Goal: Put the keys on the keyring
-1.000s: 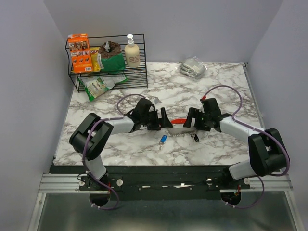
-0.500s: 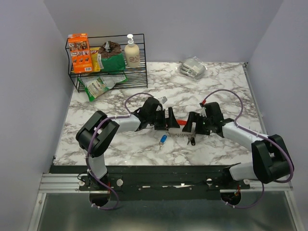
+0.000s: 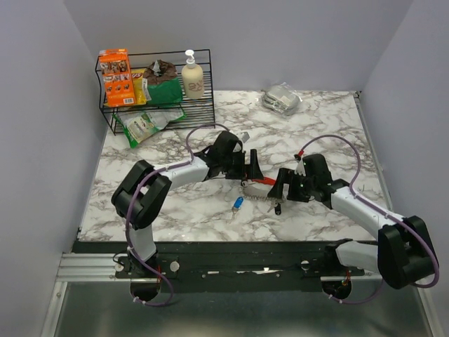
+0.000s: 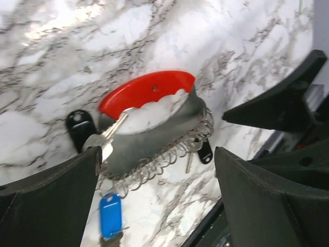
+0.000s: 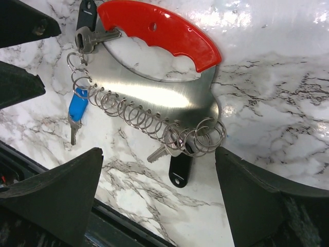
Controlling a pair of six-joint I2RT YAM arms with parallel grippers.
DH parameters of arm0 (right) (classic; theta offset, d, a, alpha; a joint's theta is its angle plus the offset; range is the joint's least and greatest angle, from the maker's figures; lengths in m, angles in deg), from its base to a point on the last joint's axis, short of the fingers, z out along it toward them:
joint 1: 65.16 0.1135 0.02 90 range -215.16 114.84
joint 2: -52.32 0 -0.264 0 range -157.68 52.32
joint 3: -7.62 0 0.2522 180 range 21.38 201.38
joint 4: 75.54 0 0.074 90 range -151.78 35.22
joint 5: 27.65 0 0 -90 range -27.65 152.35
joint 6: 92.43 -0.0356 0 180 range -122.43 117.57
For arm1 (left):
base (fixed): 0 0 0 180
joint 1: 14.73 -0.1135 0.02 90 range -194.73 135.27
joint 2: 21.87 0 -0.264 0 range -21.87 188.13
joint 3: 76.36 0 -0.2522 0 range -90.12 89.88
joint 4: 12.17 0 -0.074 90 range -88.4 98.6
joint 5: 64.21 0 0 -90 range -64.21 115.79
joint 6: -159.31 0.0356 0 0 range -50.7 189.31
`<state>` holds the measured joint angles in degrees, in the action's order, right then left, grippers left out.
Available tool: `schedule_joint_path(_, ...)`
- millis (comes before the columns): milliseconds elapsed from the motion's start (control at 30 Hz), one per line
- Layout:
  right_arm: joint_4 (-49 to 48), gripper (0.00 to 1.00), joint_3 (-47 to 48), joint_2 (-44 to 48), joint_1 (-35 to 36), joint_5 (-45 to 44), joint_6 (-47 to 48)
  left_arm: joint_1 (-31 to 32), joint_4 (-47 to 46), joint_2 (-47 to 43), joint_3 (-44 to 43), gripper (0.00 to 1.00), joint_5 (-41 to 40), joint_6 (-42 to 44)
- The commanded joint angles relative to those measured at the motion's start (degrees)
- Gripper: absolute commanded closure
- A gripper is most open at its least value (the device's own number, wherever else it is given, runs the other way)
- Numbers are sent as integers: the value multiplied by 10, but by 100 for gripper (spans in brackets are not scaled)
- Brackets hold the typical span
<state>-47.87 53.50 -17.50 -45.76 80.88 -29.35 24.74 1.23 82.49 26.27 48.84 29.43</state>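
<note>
Two pairs of jaws, spread wide over the keyring (image 5: 154, 95), pinching nothing. Could easily shove it across the slick desk (image 5: 272, 128) or snag the rings (image 5: 136, 119).

Three keys (image 5: 78, 107), one keyring (image 5: 154, 98), two black tags (image 5: 180, 171).

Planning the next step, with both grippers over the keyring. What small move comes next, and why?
Probably lower the left gripper onto the red handle of the keyring and close, to steady it; that and the right gripper both hang open, holding nothing.
</note>
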Motion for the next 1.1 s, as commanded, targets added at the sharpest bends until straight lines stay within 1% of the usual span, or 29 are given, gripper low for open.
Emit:
schedule_joint_path(0,40,2,25,28,-1,-31,12,0,88,-62,-12,1,-85,61)
schedule_joint_path(200,54,2,42,43,-1,-43,23,0,82,-121,36,1,-106,71)
schedule_joint_path(533,65,2,40,63,-1,-51,35,-10,62,-187,122,1,-92,79)
schedule_joint_path(600,64,3,36,64,-1,-61,35,-10,61,-195,130,2,-94,78)
schedule_joint_path(633,65,4,35,64,-1,-65,35,-10,61,-200,137,2,-95,78)
schedule_joint_path(667,66,8,33,63,-1,-68,37,-10,60,-202,140,2,-97,78)
schedule_joint_path(733,73,9,31,66,-1,-83,37,-10,62,-204,144,2,-101,78)
schedule_joint_path(900,76,14,26,75,0,-89,39,-10,58,-206,152,4,-101,76)
schedule_joint_path(1067,81,15,30,76,4,-92,37,-10,42,-221,169,5,-112,66)
